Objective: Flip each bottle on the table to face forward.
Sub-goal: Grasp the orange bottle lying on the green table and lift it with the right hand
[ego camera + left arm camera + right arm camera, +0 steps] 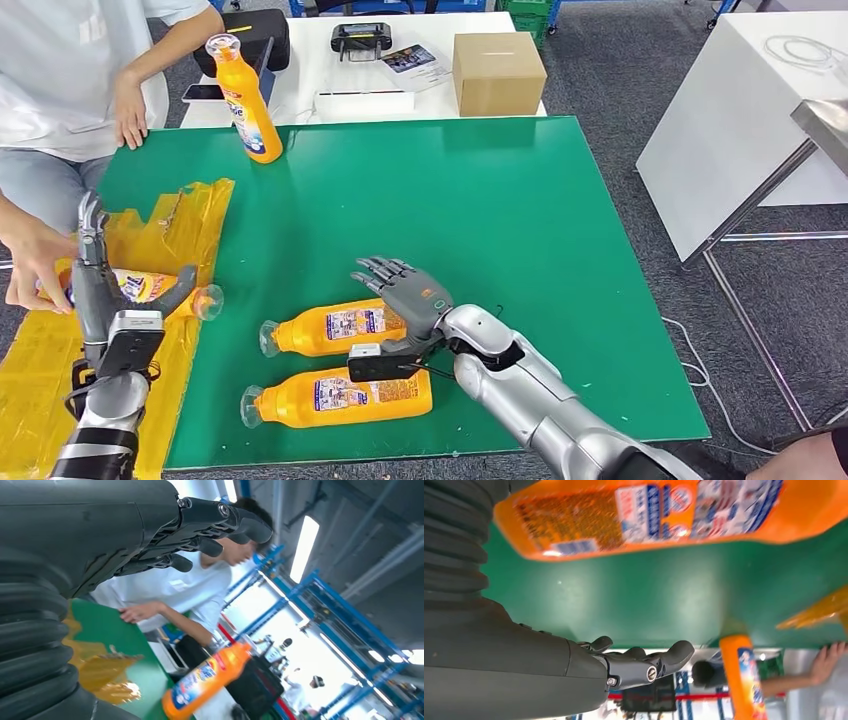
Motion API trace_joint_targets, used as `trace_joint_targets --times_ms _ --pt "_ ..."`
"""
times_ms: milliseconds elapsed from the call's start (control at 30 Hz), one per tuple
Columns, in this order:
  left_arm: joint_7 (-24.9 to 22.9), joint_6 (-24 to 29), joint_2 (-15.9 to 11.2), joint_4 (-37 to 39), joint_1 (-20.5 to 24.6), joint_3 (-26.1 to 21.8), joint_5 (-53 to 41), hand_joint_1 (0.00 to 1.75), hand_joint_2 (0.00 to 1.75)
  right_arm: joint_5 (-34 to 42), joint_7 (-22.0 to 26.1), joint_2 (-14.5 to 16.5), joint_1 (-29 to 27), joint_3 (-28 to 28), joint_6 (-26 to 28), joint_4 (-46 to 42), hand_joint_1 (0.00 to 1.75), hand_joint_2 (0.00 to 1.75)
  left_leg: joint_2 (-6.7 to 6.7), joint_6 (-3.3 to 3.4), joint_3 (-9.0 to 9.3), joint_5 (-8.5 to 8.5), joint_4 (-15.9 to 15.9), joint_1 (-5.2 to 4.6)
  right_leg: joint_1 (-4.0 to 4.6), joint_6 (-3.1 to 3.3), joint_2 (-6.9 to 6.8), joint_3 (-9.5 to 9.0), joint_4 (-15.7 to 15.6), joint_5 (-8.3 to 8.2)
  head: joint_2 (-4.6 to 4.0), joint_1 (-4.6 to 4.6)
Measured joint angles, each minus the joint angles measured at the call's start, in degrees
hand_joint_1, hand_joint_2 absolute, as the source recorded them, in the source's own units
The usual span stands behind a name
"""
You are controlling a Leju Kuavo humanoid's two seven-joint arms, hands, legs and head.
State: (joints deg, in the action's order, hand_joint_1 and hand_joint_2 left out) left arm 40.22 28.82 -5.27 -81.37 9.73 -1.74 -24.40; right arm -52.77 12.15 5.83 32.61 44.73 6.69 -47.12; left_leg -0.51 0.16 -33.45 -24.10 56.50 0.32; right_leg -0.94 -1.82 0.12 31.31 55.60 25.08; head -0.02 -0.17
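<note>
Head view: we see two orange plastic bottles lying on the green table (520, 200), the farther one (335, 330) under our right hand (405, 290), whose fingers are spread, the nearer (340, 395) just beside it. A third (248, 98) stands upright. Our left hand (100, 285) is raised, fingers apart.

Left wrist view: dark fingers (220, 520) grip nothing.

Right wrist view: fingers (644, 662) hold nothing.

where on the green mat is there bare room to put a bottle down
The widest bare stretch of the green mat is its centre and right side, bordered by the standing bottle, the cardboard box and the right hand. It is crowded at the front left: two lying bottles, the yellow bag and the left hand.
</note>
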Motion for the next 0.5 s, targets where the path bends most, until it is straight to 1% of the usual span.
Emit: trace_joint_targets --times_ms 200,500 --pt "0.0 0.04 0.85 -0.48 0.16 2.01 -0.31 0.0 1.75 1.51 1.38 2.14 1.11 1.82 -0.87 4.89 0.0 1.75 0.0 0.0 0.01 0.0 0.0 0.0 0.0 0.0 0.0 0.0 0.0 0.0 0.0 0.01" --pt "0.0 0.06 1.09 -0.48 0.58 3.12 0.65 0.0 1.75 1.83 1.42 3.91 2.24 3.5 -2.54 9.47 0.0 1.75 0.01 0.0 0.01 0.0 0.0 0.0 0.0 0.0 0.0 0.01 0.0 0.0 0.0 0.01"
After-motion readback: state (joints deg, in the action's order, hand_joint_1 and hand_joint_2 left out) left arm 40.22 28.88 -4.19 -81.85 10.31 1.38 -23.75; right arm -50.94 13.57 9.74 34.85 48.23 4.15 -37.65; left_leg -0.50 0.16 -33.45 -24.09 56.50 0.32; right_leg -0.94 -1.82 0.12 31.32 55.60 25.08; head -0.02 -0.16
